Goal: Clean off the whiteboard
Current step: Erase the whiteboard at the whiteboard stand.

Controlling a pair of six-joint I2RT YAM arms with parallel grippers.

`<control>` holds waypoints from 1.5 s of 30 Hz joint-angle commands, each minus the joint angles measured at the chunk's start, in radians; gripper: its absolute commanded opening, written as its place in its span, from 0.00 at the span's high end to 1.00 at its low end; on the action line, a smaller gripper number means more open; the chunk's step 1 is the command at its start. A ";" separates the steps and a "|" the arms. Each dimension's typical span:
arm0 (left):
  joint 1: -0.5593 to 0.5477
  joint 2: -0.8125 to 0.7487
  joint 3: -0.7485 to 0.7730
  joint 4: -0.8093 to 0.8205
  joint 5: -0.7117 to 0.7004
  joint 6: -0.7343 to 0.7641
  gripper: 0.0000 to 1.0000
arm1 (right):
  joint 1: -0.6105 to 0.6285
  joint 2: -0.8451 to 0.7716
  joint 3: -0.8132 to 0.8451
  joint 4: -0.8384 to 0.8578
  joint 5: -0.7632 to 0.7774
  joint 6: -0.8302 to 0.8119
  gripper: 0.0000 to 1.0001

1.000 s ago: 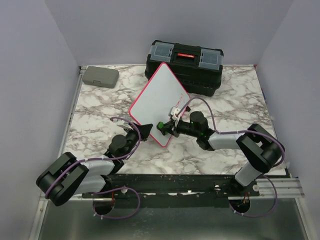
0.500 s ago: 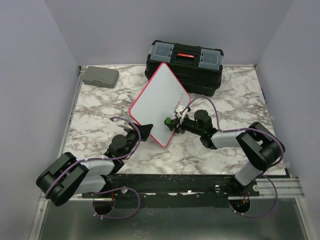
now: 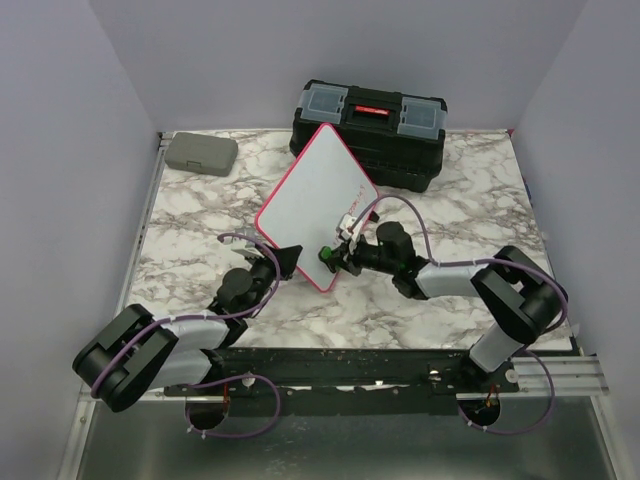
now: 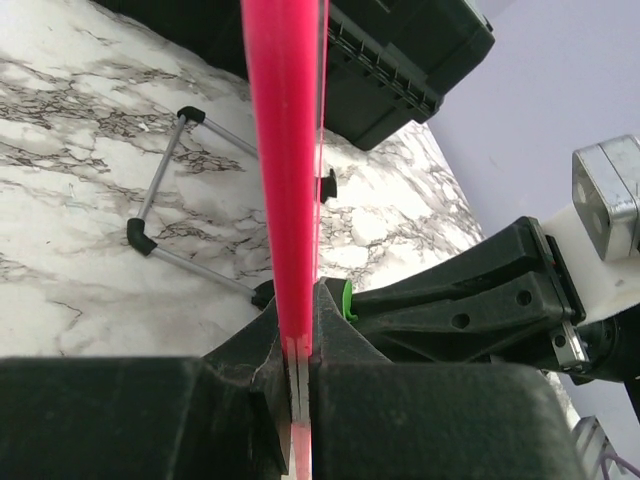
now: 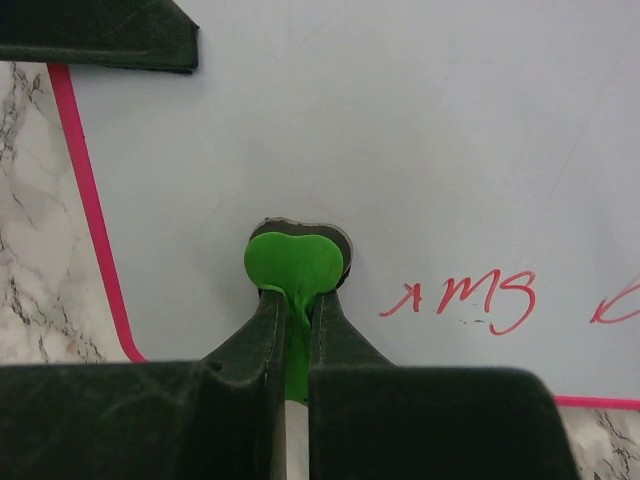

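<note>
The whiteboard (image 3: 318, 200), white with a red-pink frame, stands tilted on one corner in front of the toolbox. My left gripper (image 3: 287, 259) is shut on its lower left edge; in the left wrist view the pink frame (image 4: 286, 150) runs straight up out of the gripper (image 4: 297, 305). My right gripper (image 3: 332, 254) is shut on a green eraser (image 5: 295, 262), pressed flat against the board's face (image 5: 400, 120). Red handwriting (image 5: 468, 297) remains just right of the eraser. A left finger (image 5: 100, 35) shows at the board's upper left corner in the right wrist view.
A black toolbox (image 3: 368, 130) stands at the back behind the board. A small grey case (image 3: 201, 153) lies at the back left. The board's wire stand (image 4: 170, 195) with black feet rests on the marble table (image 3: 200, 230). The right arm (image 4: 480, 300) is close beside the left gripper.
The right gripper slid the green eraser up and right across the board, then back down and left. The left gripper and the board have stayed still.
</note>
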 commanded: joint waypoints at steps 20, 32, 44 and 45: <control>-0.029 0.032 0.050 0.141 0.119 -0.066 1.00 | -0.027 0.033 0.001 0.020 -0.084 0.067 0.99; -0.029 0.054 0.044 0.176 0.132 -0.080 1.00 | -0.101 0.096 0.134 0.087 0.122 0.138 0.99; -0.029 0.074 0.052 0.198 0.128 -0.083 1.00 | -0.084 0.042 0.011 -0.029 -0.035 0.046 0.99; -0.030 0.077 0.056 0.198 0.129 -0.083 1.00 | -0.064 0.028 0.000 -0.033 -0.049 0.046 0.99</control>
